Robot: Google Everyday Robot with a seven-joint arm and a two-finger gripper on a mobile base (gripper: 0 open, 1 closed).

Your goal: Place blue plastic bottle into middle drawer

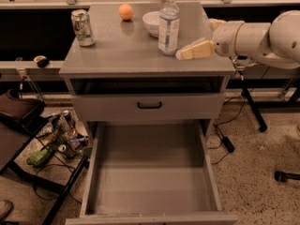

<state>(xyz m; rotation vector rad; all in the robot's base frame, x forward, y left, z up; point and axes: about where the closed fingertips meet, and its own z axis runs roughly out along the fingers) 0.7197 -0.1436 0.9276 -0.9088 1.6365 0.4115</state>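
The blue plastic bottle (168,25), clear with a white cap and a pale label, stands upright on the grey cabinet top (117,48), right of centre. My gripper (193,50) reaches in from the right at the end of the white arm (253,36). It hovers low over the cabinet top, just right of the bottle's base, close to it and holding nothing. The middle drawer (150,186) is pulled fully open below, wide, grey and with nothing in it.
On the cabinet top stand a soda can (82,27) at the left, an orange (125,11) at the back and a white bowl (152,22) just left of the bottle. A shut drawer front with a black handle (149,105) sits above the open drawer. Clutter (56,139) lies on the floor at left.
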